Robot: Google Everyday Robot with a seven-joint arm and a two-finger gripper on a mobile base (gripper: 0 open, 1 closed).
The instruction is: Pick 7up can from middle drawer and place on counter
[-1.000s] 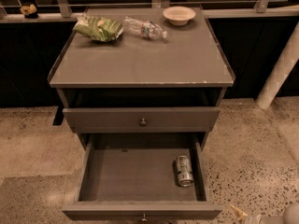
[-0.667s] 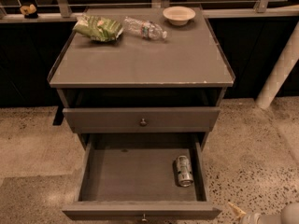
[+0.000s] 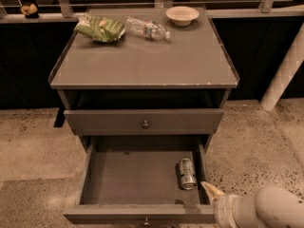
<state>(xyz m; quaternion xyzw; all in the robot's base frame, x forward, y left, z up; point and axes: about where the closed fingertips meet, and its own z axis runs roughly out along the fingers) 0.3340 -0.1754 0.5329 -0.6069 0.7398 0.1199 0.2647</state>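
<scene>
Dim warm overhead light; deep shadow under counter (image 3: 142,61); gripper (image 3: 210,190) pale at lower right.

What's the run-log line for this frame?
phase: pre-grasp | gripper: lower right, at drawer front-right corner | can: on its side, right end of open drawer, not held | counter: no can yet

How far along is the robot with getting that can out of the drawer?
Done: the middle drawer is open, the 7up can lying at its right side. In hand: the gripper is by the drawer's front right corner, not yet holding the can. Left: grasp, lift, set it on the counter.
</scene>
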